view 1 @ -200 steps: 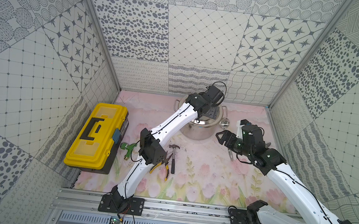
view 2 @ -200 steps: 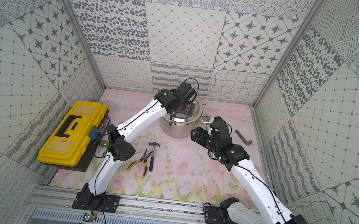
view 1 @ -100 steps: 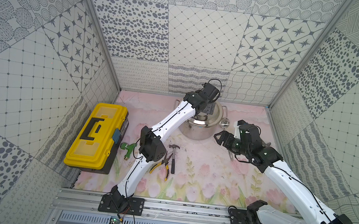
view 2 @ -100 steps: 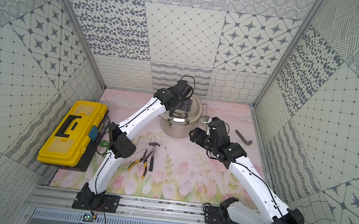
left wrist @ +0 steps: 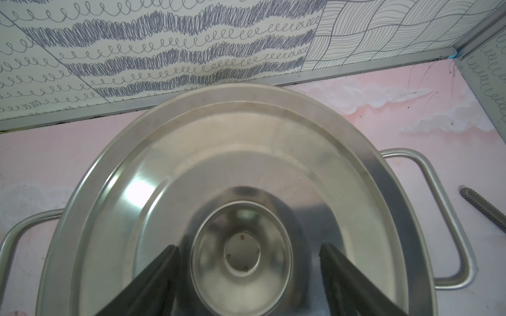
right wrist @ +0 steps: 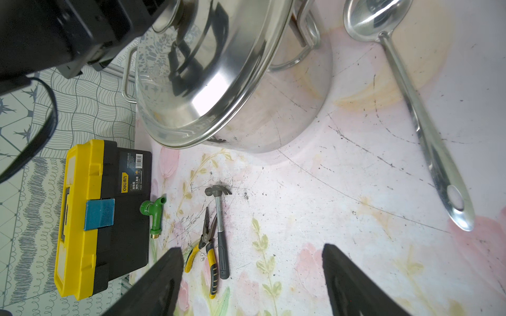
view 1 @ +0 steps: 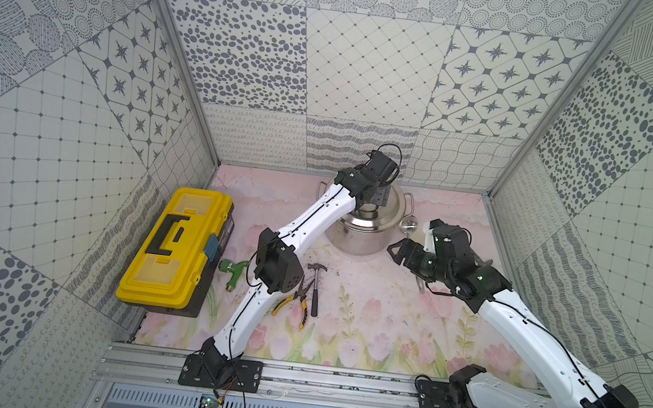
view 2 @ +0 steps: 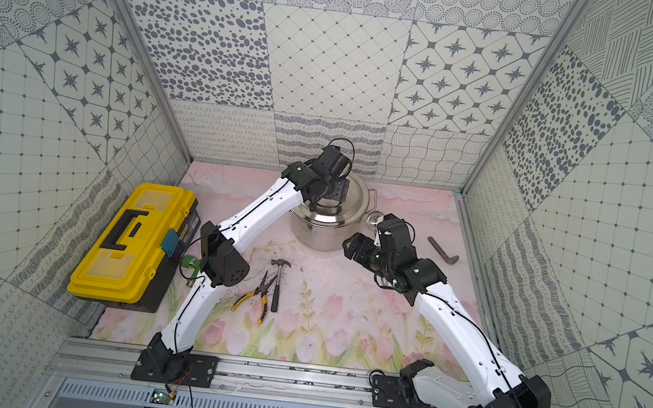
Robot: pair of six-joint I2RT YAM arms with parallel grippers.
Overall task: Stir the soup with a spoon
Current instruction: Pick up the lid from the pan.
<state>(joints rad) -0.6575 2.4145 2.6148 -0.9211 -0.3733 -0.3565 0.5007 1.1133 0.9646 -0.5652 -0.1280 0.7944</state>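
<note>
The soup's steel stockpot (view 1: 363, 234) (view 2: 319, 233) stands at the back of the mat with its round lid (view 1: 393, 206) (left wrist: 246, 153) (right wrist: 208, 82) on, so no soup shows. My left gripper (view 1: 378, 196) (view 2: 332, 191) (left wrist: 249, 247) hovers over the lid. It is open, with one finger on each side of the lid knob (left wrist: 242, 254) and a gap at each side. The spoon, a steel ladle (right wrist: 421, 131), lies on the mat right of the pot, with its bowl (view 1: 408, 225) (view 2: 373, 218) beside the pot handle. My right gripper (view 1: 407, 252) (view 2: 361, 249) (right wrist: 250, 247) is open over the mat beside it, holding nothing.
A yellow toolbox (view 1: 177, 246) sits at the left wall. A green hose fitting (view 1: 235, 272), pliers (view 1: 299, 302) and a black-handled hammer (view 1: 315, 291) lie mid-mat. A dark hex key (view 2: 443, 251) lies near the right wall. Patterned walls enclose three sides.
My left gripper has shifted a little over the lid, and its jaws are still wide open around the knob. The right gripper has edged slightly toward the pot.
</note>
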